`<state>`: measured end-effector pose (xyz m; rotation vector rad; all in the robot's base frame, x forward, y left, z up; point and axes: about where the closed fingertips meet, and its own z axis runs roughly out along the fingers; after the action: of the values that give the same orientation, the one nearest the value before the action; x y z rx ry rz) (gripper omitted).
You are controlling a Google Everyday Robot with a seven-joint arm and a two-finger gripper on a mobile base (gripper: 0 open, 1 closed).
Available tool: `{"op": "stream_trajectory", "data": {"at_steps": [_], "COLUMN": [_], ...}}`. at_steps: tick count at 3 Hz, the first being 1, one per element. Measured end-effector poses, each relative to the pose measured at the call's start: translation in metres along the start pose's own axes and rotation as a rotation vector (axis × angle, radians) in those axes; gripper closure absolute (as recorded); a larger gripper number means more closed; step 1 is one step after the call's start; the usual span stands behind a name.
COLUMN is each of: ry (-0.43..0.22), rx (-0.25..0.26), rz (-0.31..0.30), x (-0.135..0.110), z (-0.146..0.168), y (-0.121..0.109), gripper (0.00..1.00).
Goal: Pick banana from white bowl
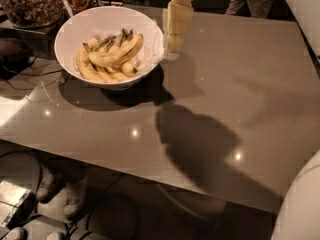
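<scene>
- A bunch of yellow bananas (111, 59) lies inside the large, round, glossy white bowl (107, 19).
- The bowl stands at the far left of a smooth grey-brown tabletop (235, 84).
- A cream-coloured robot gripper (174, 48) hangs pointing down just beside the bowl's right rim. I cannot tell whether it is spread or closed.
- A dark glass jar of nuts (27, 4) stands behind the bowl, to the left.

Table (240, 84), white bowl (100, 19) (end effector (174, 46) beside)
</scene>
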<state>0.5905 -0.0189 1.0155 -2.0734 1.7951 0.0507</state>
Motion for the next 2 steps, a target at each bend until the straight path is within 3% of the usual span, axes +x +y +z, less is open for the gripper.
{"op": "stream_trajectory", "data": {"at_steps": [1, 2], "ry": [-0.01, -0.012], "rx": [0.032, 0.023], "rz": [-0.001, -0.019], "x": [-0.004, -0.024], "z": [0.0, 0.023], "y": [-0.007, -0.033], "gripper": [0.0, 0.0]}}
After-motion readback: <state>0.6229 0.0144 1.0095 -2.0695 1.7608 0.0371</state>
